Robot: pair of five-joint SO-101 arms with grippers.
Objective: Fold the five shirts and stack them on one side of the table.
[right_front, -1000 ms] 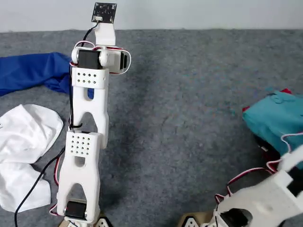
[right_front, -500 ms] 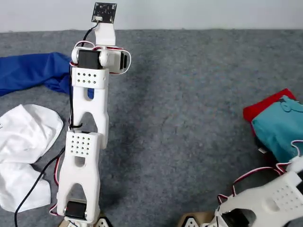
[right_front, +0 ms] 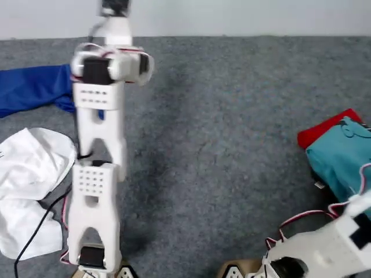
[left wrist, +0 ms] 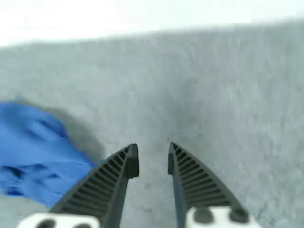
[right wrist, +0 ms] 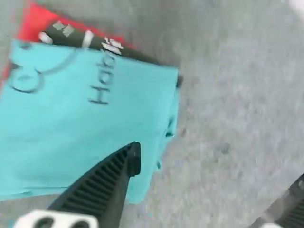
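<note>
A folded teal shirt lies on a red shirt at the table's right edge. In the right wrist view the teal shirt tops a black layer and the red one. My right gripper hovers over the stack's corner, wide open and empty. A crumpled blue shirt lies at the far left, with white shirts nearer the front. My left gripper hangs slightly open above bare carpet beside the blue shirt.
The left arm stretches from the front edge to the far edge of the grey carpeted table. The right arm's base with its loose wires sits at the front right. A pale wall borders the far side.
The teal shirt came down flat on the stack, uncovering the red shirt's corner, and the right arm drew back. The left arm swung slightly left toward the blue shirt.
</note>
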